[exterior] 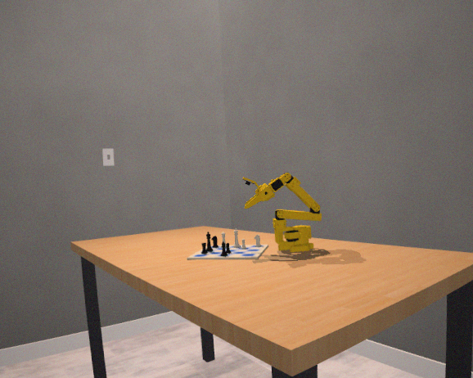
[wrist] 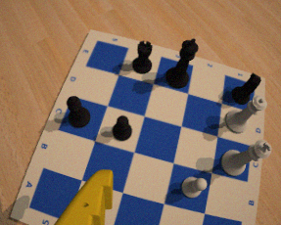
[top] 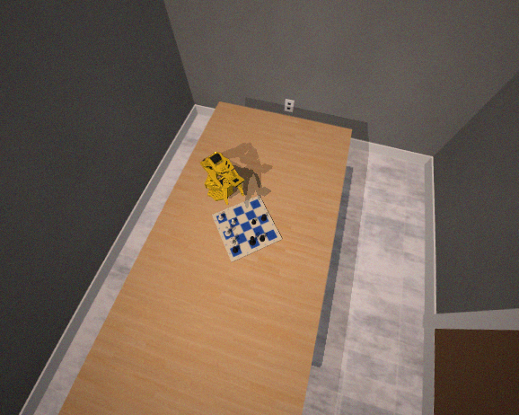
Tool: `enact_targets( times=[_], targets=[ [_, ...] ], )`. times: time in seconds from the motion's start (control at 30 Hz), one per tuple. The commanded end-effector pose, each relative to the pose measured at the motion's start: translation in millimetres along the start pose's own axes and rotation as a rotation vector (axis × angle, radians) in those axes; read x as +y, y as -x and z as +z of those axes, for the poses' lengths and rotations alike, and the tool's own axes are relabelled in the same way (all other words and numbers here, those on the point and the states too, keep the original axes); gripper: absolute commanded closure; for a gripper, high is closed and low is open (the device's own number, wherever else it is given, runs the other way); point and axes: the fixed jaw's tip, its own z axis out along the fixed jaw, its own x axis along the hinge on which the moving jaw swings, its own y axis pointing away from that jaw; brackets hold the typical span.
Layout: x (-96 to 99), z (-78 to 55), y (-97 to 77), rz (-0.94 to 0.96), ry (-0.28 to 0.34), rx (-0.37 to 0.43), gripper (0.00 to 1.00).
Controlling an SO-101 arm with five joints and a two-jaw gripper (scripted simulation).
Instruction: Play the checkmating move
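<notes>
The blue-and-white chessboard (top: 255, 204) (exterior: 251, 251) (wrist: 157, 140) lies on the table in front of the yellow arm (top: 216, 172) (exterior: 295, 229). My gripper (exterior: 246, 193) (wrist: 105, 180) hangs high above the board's near edge, open and empty; only its yellow fixed jaw shows in the wrist view. In that view the black pieces are a rook (wrist: 141, 58), a tall piece (wrist: 180, 66), a piece at the right edge (wrist: 246, 88) and two pawns (wrist: 76, 112) (wrist: 122, 128).
The wooden table (top: 207, 337) (exterior: 312, 294) stretches far beyond the board. The arm's base stands just behind the board's near edge. Grey walls stand behind the table.
</notes>
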Motion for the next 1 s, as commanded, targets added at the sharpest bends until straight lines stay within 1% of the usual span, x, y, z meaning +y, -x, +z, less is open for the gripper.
enact_targets(
  times=[0.0, 0.03, 0.1, 0.2, 0.3, 0.4, 0.6, 0.67, 0.83, 0.97],
  targets=[
    [1.3, 1.6, -3.0, -0.011, 0.009, 0.046, 0.62],
    [2.2, 1.7, -2.9, -0.015, 0.015, 0.061, 0.62],
    [2.2, 1.7, -2.9, -0.015, 0.015, 0.061, 0.62],
    [6.0, 2.6, -2.6, -0.032, 0.039, 0.126, 0.65],
    [11.5, 4.8, -1.9, -0.059, 0.071, 0.216, 0.69],
    [18.6, 8.8, -1.2, -0.096, 0.107, 0.327, 0.74],
    [36.6, 22.9, -2.8, -0.189, 0.174, 0.567, 0.86],
    [36.6, 22.9, -2.8, -0.189, 0.174, 0.567, 0.86],
    [51.6, 36.3, -9.1, -0.267, 0.209, 0.737, 0.93],
    [60.1, 44.0, -14.9, -0.311, 0.224, 0.827, 0.98]
  ],
)
